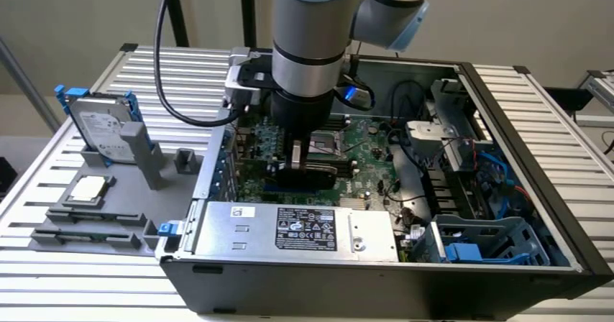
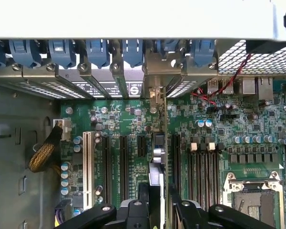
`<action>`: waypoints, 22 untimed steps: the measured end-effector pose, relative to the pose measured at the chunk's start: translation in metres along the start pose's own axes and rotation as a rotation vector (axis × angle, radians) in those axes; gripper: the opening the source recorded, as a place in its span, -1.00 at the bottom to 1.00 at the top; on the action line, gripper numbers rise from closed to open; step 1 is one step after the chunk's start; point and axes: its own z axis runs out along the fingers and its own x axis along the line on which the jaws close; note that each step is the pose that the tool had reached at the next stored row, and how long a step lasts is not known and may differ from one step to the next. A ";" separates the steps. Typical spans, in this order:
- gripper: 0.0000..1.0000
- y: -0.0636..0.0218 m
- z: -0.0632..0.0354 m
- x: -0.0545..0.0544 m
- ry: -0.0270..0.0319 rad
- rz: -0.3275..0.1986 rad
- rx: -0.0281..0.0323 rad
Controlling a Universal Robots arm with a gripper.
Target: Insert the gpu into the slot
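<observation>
**A:** Starting at the near wall of the case [image 1: 384, 293], why does it lie on its side on the tabletop [image 1: 77, 286]?

**B:** So the green motherboard [image 1: 369, 157] faces up and the arm can reach it from above. The silver power supply [image 1: 298, 228] sits along that near wall, clear of the work.

**A:** And just past it?

**B:** The fingers [image 2: 143, 198] are clamped on the gpu [image 1: 312, 172], one on each flat face, holding it upright on its long edge. That turns its lower edge down toward the slot [image 1: 276, 187], a blue strip peeking out right below the card. I cannot tell whether the two touch.

**A:** Why that heading?

**B:** In the wrist view the card's metal bracket [image 2: 155, 93] points at the rear wall's blue clips [image 2: 97, 50], where I judge it has to line up.

**A:** Farther off?

**B:** A hard drive [image 1: 99, 128] stands parked in a grey holder [image 1: 144, 157], well apart from the case.
</observation>
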 end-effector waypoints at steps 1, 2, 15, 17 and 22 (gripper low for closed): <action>-0.47 0.0000 0.0000 0.000 0.0002 0.000 -0.0015; -0.47 0.0000 0.0000 0.000 0.0004 0.000 -0.0019; -0.47 -0.0028 0.0031 0.000 0.0007 0.001 -0.0135; -0.47 -0.0039 0.0025 0.000 0.0007 0.001 -0.0189; -0.47 -0.0056 0.0011 0.000 0.0018 0.002 -0.0320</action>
